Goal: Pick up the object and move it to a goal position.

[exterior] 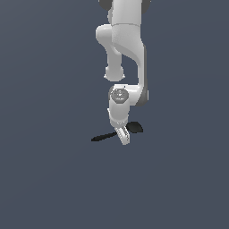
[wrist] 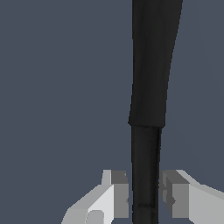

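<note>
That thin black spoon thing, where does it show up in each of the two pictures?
Exterior view: the black spoon lies low in the middle, crossing behind the gripper, wide end toward the exterior view's right.
Wrist view: the spoon fills the picture as a dark bar running between the fingers.
Shared landmark: the gripper's fingers either side of the spoon.

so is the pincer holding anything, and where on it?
Cannot be told. The pincer straddles the black utensil's handle with its fingers, but neither view settles whether they grip it.
</note>
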You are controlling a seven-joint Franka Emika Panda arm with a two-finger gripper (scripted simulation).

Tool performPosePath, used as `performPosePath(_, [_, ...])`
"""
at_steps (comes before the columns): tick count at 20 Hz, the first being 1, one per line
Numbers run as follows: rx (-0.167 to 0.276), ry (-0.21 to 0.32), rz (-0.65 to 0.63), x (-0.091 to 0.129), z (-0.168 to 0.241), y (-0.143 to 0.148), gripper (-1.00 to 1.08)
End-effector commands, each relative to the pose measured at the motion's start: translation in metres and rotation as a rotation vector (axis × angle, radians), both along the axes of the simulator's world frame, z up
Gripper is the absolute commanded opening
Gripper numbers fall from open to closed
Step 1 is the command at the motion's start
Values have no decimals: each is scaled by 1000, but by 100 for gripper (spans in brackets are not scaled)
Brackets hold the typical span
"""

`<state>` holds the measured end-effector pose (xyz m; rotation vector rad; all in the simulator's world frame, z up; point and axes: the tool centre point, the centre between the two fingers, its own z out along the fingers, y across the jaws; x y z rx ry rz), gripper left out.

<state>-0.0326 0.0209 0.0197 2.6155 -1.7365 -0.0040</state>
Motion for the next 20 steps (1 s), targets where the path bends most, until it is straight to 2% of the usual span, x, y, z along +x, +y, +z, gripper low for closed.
performPosePath(1, [1,-2,1,2,6,8,-100])
performPosePath(8, [0,-2,1,8,37,51,-100])
performPosePath(20, [-1,-3,1,28,118,163,-100])
